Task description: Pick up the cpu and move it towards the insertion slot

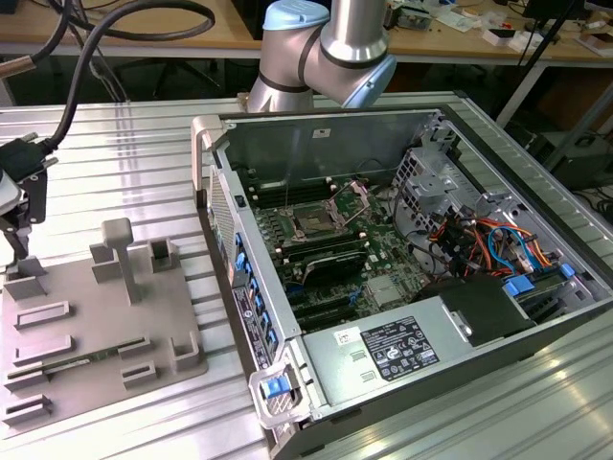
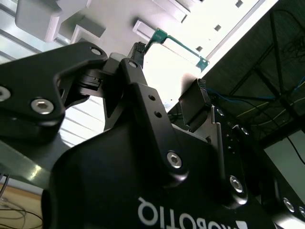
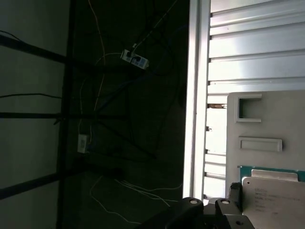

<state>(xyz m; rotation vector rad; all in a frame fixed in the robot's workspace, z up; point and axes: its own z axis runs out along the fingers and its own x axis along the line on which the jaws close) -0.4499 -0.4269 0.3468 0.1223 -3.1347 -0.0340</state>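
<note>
Hand (image 1: 17,253) hangs at the exterior view's left over the tray (image 1: 96,335), set about the cpu (image 3: 274,202), we judge, to catch its edges. It is clamped. Well apart to the right, the open case (image 1: 536,316) holds the slot (image 1: 313,220), its plate seemingly raised to receive the cpu.

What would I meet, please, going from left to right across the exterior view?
gripper → tray's tall post → case handle → slot → orange cables
</note>
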